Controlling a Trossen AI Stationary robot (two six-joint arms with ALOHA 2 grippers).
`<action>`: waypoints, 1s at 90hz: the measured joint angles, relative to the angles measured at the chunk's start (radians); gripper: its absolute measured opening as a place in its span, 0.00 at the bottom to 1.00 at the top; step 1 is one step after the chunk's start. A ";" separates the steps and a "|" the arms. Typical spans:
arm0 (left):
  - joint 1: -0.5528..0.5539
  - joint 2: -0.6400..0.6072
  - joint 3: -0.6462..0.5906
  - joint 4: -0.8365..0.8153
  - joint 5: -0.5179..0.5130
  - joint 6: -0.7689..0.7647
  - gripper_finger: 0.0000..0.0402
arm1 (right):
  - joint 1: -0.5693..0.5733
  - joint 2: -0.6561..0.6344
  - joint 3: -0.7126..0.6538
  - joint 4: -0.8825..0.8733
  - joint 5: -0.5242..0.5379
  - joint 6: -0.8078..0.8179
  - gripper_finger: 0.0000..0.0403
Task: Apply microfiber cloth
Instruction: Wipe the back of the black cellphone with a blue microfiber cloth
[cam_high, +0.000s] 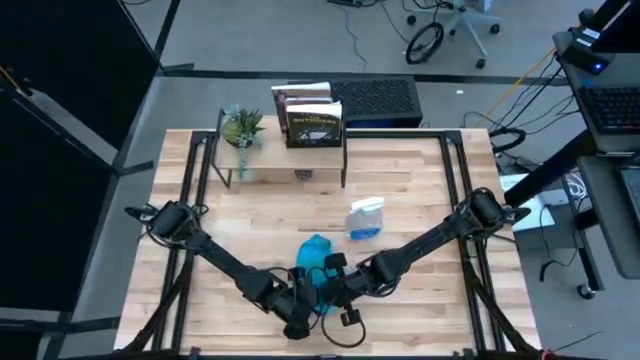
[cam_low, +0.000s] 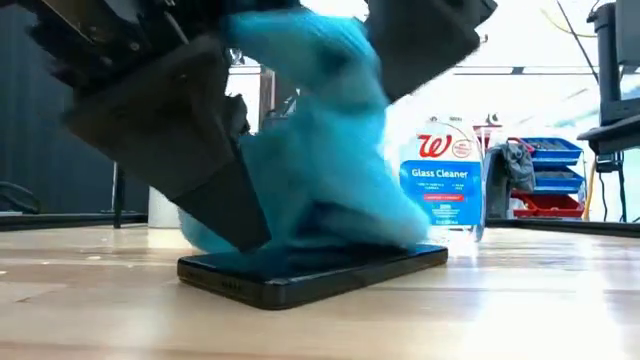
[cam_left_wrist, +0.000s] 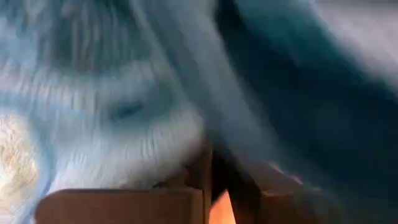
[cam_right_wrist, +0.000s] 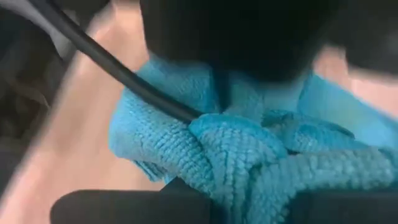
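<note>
Both grippers meet at the table's 6 o'clock edge: right gripper (cam_high: 335, 272) clamps the bright turquoise microfiber cloth (cam_low: 330, 170) atop a flat black phone (cam_low: 310, 268); whether left gripper (cam_high: 300, 300) grips, I cannot tell

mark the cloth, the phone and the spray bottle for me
microfiber cloth (cam_low: 330, 170): low view, on the bunched blue fabric resting on the phone.
phone (cam_low: 320, 272): low view, on its dark front edge, lying flat on the wood.
spray bottle (cam_low: 441, 180): low view, on the Glass Cleaner label, behind the cloth.
</note>
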 joint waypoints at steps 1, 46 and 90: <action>-0.002 0.000 0.000 0.000 0.000 0.003 0.02 | 0.000 0.000 -0.007 0.017 -0.001 0.002 0.02; 0.023 0.036 0.006 0.043 0.038 0.047 0.01 | -0.033 0.012 -0.302 0.394 0.021 0.201 0.02; 0.029 0.057 0.007 0.052 0.062 0.043 0.02 | -0.031 -0.038 -0.346 0.219 0.048 0.120 0.02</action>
